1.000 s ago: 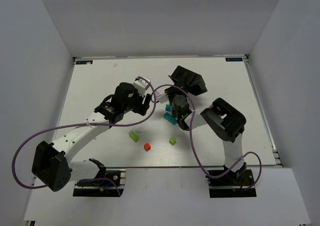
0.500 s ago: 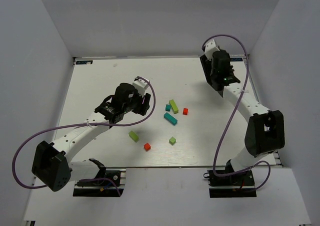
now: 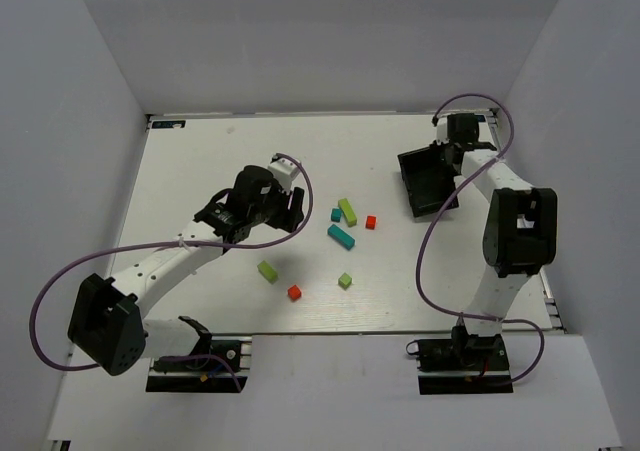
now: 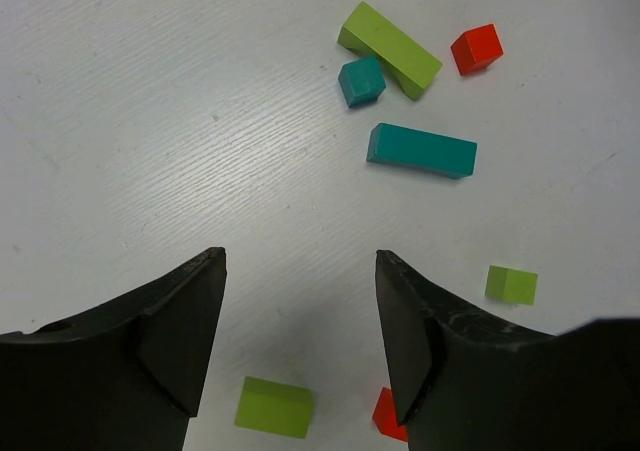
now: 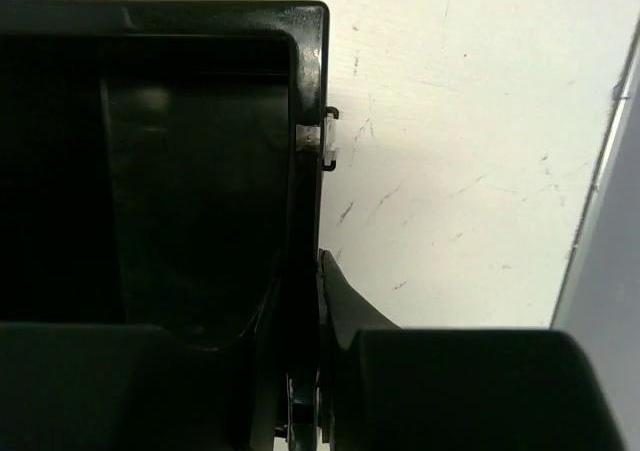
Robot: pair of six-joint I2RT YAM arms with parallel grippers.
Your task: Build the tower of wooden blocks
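The wood blocks lie loose and apart on the white table. A lime bar (image 3: 347, 211) (image 4: 390, 49), a teal cube (image 3: 336, 214) (image 4: 361, 80), a red cube (image 3: 370, 222) (image 4: 476, 48) and a teal bar (image 3: 341, 236) (image 4: 421, 150) sit mid-table. Nearer the front are a lime block (image 3: 267, 270) (image 4: 273, 407), a second red cube (image 3: 294, 292) and a small lime cube (image 3: 345, 281) (image 4: 511, 284). My left gripper (image 3: 288, 209) (image 4: 300, 271) hangs open and empty, left of the cluster. My right gripper (image 3: 447, 161) (image 5: 318, 271) is shut on the wall of the black box (image 3: 424, 181) (image 5: 200, 171).
The black open-topped box rests at the back right, near the table's right edge (image 3: 520, 221). White enclosure walls stand on three sides. Purple cables loop off both arms.
The right arm swung from the middle of the table to the back right, carrying the black box off the blocks. The left gripper closed slightly and barely moved.
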